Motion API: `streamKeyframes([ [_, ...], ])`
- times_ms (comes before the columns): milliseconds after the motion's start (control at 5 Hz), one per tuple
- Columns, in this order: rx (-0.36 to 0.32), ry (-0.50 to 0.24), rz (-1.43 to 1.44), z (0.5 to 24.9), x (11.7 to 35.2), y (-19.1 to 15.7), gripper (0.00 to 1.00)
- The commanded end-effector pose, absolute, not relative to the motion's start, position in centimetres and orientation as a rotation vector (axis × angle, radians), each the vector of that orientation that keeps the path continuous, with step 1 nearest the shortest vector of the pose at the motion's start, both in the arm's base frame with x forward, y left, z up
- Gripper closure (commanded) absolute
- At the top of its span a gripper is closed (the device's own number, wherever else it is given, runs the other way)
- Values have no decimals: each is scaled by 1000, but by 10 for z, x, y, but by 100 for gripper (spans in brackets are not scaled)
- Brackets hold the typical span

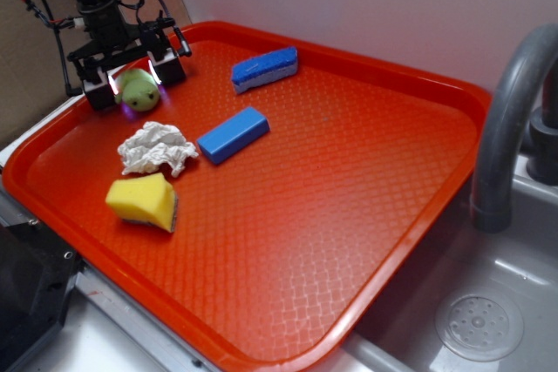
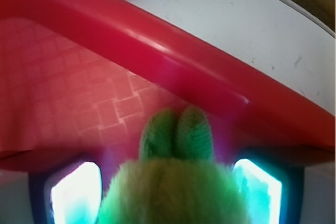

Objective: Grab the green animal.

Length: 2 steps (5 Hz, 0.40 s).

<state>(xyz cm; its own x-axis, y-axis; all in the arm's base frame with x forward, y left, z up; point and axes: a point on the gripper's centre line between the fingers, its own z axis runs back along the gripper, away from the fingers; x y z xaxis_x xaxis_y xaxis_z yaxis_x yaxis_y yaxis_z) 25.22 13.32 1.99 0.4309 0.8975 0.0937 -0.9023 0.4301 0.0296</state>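
Nearest in the exterior view, at the left front of the one red tray (image 1: 349, 180), lies a single yellow sponge (image 1: 142, 200), a wedge with a dark underside. Just behind it sits one crumpled white paper wad (image 1: 157, 147), and beside that, to the right, one plain blue block (image 1: 233, 135) lying flat on the tray's waffled floor. Farther back towards the rear rim rests a second blue piece, a blue sponge with a white layer (image 1: 264, 69). That makes two blue things, one yellow, one white.

At the far left corner of the tray stands the one green animal (image 1: 139, 90), a small rounded lime plush, set between the two fingers of the gripper (image 1: 136, 76). The fingers are apart, one on each side of the toy and close against it; whether they actually press on it cannot be told from here.

In the wrist view the green animal (image 2: 176, 182) fills the lower middle, two stubby green limbs pointing at the tray rim (image 2: 173, 56), with a pale glowing pad (image 2: 76, 195) on either side.

Off the tray to the right are one grey tap (image 1: 510, 119) and a sink (image 1: 475, 324) with a round drain
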Motion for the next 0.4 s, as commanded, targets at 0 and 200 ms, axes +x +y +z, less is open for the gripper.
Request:
streamKeyframes([
  [0, 84, -127, 956, 65, 249, 128, 100],
  [200, -3, -50, 711, 110, 251, 104, 100],
])
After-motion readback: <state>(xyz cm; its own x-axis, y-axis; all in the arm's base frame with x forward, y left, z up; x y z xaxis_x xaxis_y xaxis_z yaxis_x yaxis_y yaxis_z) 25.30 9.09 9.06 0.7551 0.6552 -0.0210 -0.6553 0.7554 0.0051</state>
